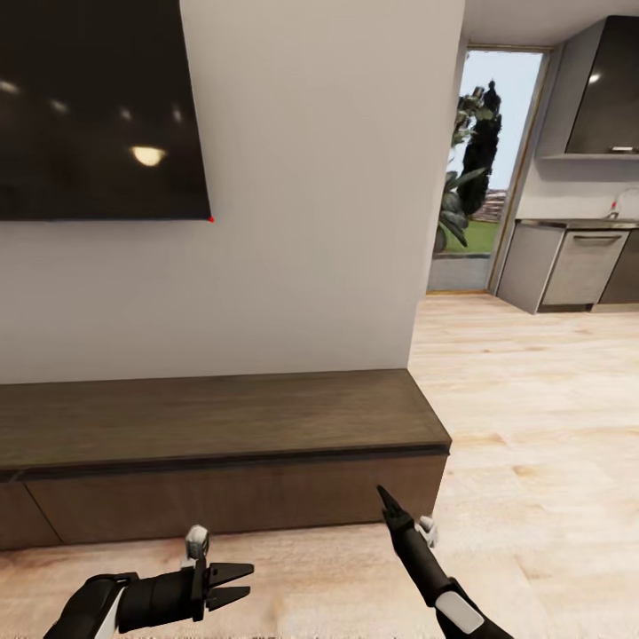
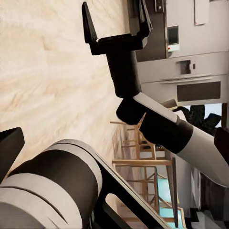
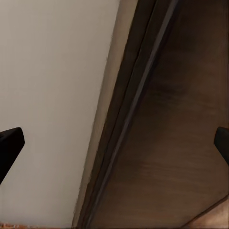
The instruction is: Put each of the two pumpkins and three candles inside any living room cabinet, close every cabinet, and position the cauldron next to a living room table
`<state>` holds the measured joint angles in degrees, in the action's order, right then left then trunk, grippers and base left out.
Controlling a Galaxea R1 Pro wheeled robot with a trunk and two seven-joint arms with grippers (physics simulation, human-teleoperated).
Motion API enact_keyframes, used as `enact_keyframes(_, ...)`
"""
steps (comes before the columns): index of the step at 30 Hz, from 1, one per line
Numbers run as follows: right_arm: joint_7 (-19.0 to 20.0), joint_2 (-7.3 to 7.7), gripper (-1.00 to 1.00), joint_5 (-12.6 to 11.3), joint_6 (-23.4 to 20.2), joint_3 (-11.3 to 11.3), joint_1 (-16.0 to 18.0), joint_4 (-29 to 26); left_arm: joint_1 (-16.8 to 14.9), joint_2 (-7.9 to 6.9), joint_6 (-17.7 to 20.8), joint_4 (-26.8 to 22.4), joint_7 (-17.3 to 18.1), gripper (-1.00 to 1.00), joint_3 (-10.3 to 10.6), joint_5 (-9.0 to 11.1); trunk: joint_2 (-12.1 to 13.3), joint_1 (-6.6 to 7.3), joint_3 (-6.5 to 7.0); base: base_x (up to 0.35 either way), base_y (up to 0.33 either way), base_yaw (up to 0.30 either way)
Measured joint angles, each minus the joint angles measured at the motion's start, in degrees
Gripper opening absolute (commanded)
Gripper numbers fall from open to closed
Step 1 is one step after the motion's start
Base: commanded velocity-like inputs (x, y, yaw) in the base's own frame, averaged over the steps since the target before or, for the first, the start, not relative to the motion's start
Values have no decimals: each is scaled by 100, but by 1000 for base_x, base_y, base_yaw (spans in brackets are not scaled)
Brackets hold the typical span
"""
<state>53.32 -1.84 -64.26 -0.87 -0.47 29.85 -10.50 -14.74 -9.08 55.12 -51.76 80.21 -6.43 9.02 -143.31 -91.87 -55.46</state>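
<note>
The long, low, dark brown wooden cabinet (image 1: 222, 444) stands against the white wall under the black wall-mounted screen (image 1: 98, 106), its drawer fronts flush and shut, so any contents are hidden. To open a handleless drawer well, the right gripper (image 1: 383, 493), empty with fingers spread, should probably hook the front's upper edge squarely. The left gripper (image 1: 232, 584) hangs spread and empty.

Camera placement: I have one head view and two wrist views.

My head camera looks forward and down at the cabinet (image 1: 222, 426) against the wall (image 1: 311, 222), from near. My right wrist camera faces the same cabinet (image 3: 176, 133) and wall (image 3: 52, 95), very close. My left wrist camera looks sideways across the floor (image 2: 47, 81) at the right gripper (image 2: 117, 21).
</note>
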Motion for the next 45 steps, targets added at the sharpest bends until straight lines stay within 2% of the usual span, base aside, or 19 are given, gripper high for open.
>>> enact_keyframes(3,110,0,100,-142,-88,5,0,19,0,43,0,0,-5,100,0,-3,-4,-8,-67,0,0,0)
enact_keyframes(5,122,-3,100,-173,-109,6,0,22,0,64,-1,-6,-7,100,0,-5,-7,-13,-111,0,0,0)
enact_keyframes(10,110,-8,100,-202,-84,1,0,2,0,73,-4,-16,-7,100,0,-1,-7,-13,-112,0,0,0)
enact_keyframes(16,118,-8,100,-264,-114,-6,0,-29,0,74,-8,-18,-7,100,0,-1,-15,-28,-244,0,0,0)
enact_keyframes(18,113,-8,100,-364,-137,-26,0,-13,0,74,-8,-18,-2,100,0,1,-17,-31,-267,0,0,0)
enact_keyframes(22,127,10,100,-744,-160,-93,1,20,0,74,-8,-26,1,100,2,1,-17,-31,-267,0,0,0)
enact_keyframes(24,235,110,100,-850,-271,-102,1,11,0,78,-8,-28,0,100,7,1,-17,-31,-267,0,0,0)
enact_keyframes(27,428,184,100,-882,-436,-101,1,-34,0,82,-9,-19,-5,100,9,1,-17,-31,-267,0,0,0)
enact_keyframes(33,534,252,100,-894,-502,-120,1,-67,0,83,-8,-3,-7,100,20,1,-17,-31,-267,0,0,0)
enact_keyframes(36,547,325,100,-893,-501,-119,1,-69,0,83,-9,-1,-7,100,25,0,-20,-39,-333,0,0,0)
enact_keyframes(38,545,340,100,-893,-482,-115,1,-69,0,83,-9,0,-6,100,26,0,-23,-44,-377,0,0,0)
enact_keyframes(45,545,359,100,-895,-459,-119,1,-70,2,79,-7,-17,1,100,25,3,-23,-44,-378,0,0,0)
